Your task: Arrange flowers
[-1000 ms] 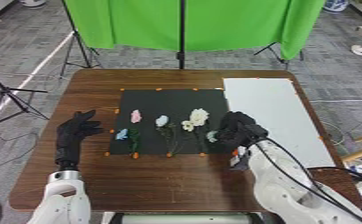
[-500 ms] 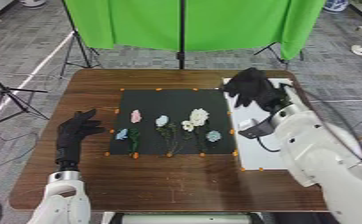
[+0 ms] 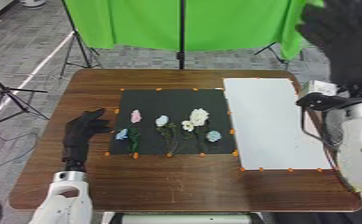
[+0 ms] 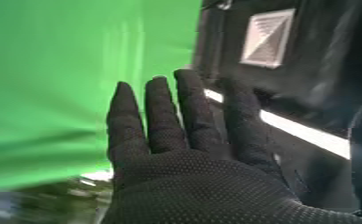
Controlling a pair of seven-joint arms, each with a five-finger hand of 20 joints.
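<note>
- Head view: the flowers lie on the black mat on the table.
- The left hand is beside it, loosely open.
- The right hand is up high.
- Right wrist view: the right hand has straight fingers, apart.

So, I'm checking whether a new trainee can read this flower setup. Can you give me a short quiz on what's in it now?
1. In the head view, what colour is the flower nearest the upper left corner of the black mat?
2. True or false: the right hand has its fingers curled round a flower.
3. Fill in: the white sheet lies to the ____ of the black mat.

Key: 1. pink; 2. false, its fingers are straight; 3. right
</note>
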